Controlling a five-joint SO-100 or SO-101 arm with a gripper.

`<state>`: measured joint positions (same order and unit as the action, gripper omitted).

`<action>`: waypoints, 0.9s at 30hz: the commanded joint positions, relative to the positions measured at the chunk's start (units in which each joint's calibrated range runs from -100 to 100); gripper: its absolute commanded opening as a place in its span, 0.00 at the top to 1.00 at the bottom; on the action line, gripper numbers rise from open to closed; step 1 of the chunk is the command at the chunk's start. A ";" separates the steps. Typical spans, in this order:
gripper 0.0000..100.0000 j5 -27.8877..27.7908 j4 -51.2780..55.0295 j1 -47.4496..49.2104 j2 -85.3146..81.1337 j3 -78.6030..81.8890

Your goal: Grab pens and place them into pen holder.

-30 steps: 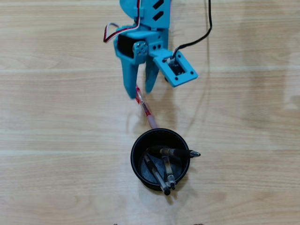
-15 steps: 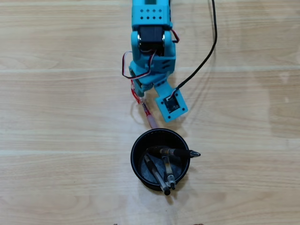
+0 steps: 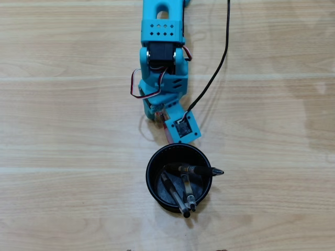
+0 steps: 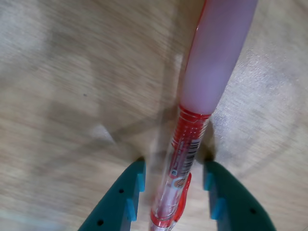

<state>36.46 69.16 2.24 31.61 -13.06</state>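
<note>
A red translucent pen with a pink grip lies on the wooden table. In the wrist view my gripper is open, and its teal fingers stand on either side of the pen's clip end with small gaps. In the overhead view the gripper covers most of the red pen, whose pink end shows just above the pen holder. That round black cup holds three pens: a black one across the rim and two clear ones leaning toward the front.
The wrist camera mount hangs close over the holder's upper rim. A black cable runs from it up to the right. Bare wood table lies on all sides.
The arm has tipped forward and come down over the red pen, so the fingers now straddle it. The pen and the holder have stayed where they were.
</note>
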 commanded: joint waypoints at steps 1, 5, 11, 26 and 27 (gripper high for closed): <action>0.98 0.34 -0.54 -1.91 1.10 -1.20; 0.98 0.44 0.24 -2.88 -0.50 -1.20; 0.98 0.44 12.10 -6.03 -13.35 -1.38; 0.98 13.67 -83.05 1.63 -17.24 -0.48; 0.98 16.02 -86.40 1.63 -16.90 3.51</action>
<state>44.08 13.35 3.76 14.43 -19.17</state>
